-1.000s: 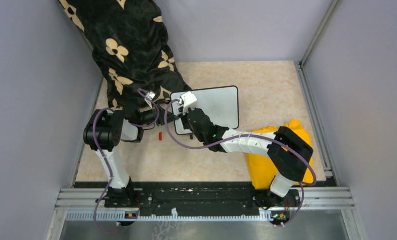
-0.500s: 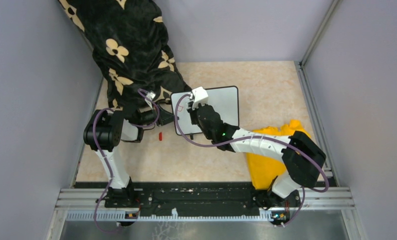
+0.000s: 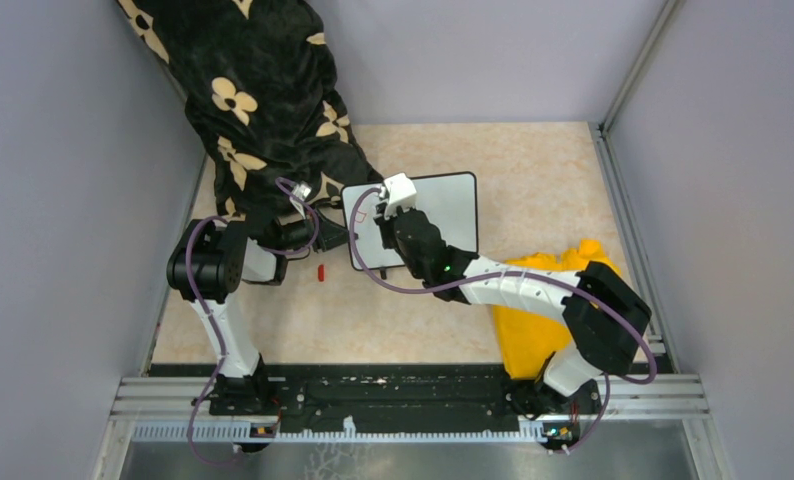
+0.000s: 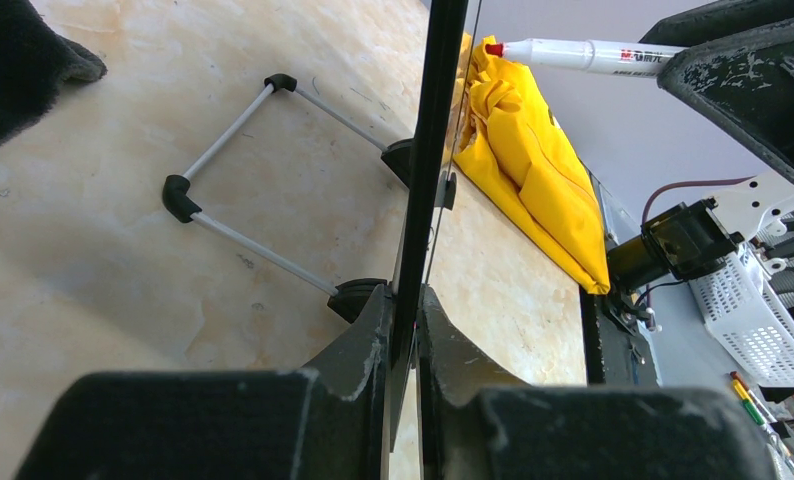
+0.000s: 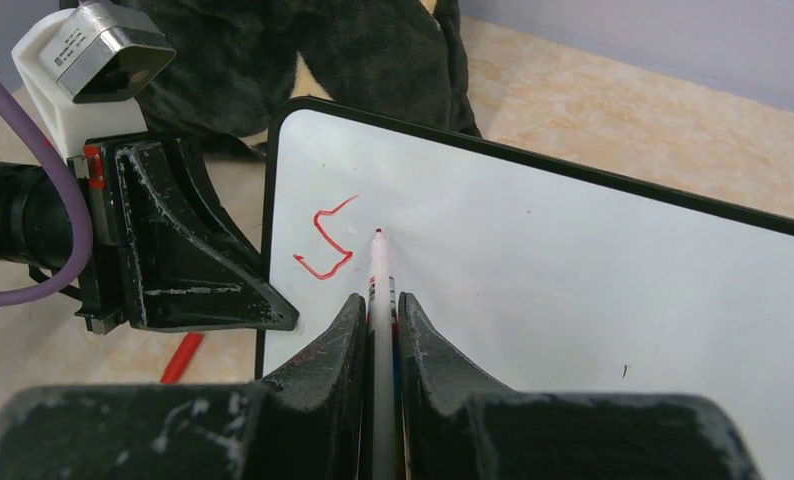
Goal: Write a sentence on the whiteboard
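The right hand [image 5: 380,305] was clamped on a red-tipped marker [image 5: 381,285], which ran forward between its fingers; the tip sat at the whiteboard [image 5: 593,270] just ahead of the hand, though whether it touched the glossy face I could not tell. The left hand [image 4: 405,305] was shut on the board's thin black edge, steadying it on its fold-out stand. Of the sentence [image 5: 328,245] only a first angular red stroke showed, just to the left of the marker tip.

To do this step well, I judged the next letter should start close beside that stroke and on its level; the pressure should be light and even, since the board stands on its wire stand, steadied by one narrow grip, and a hard push could tilt it or slide it in the left hand's fingers. Strokes should be short and run away from the left hand, so the line has room across the bare white to the right.

Counted: one whiteboard; one marker; one red stroke; two hands, both closed on something; one red cap [image 3: 321,271] on the counter below the left hand; one yellow cloth [image 4: 533,170] to the right of the board; one dark flowered cloth [image 3: 253,100] behind the left hand.
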Available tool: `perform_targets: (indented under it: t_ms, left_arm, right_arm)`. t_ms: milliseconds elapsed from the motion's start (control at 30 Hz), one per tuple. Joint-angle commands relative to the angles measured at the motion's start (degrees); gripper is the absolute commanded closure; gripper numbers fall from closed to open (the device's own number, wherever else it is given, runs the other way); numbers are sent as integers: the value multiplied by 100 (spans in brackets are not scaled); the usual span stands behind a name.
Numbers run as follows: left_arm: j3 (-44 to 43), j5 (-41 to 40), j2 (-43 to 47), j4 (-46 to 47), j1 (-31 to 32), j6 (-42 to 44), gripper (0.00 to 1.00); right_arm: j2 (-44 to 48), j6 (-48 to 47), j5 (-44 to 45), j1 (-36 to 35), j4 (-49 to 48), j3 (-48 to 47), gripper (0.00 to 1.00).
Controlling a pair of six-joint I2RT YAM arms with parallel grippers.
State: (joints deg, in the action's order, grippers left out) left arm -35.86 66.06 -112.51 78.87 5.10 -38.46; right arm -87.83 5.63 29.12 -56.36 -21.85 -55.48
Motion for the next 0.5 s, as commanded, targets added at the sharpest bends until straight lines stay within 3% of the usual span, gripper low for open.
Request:
perform_targets:
  t_ms: [0,467]
  left_arm:
    - [72,56,-69,-92,-27,84,100]
    - [72,52,-70,-104,-27,92,100]
  right_arm:
    - [-79,41,-88,23,-333,-146,100]
    - [-195,134,-84,68,-196,-87,100]
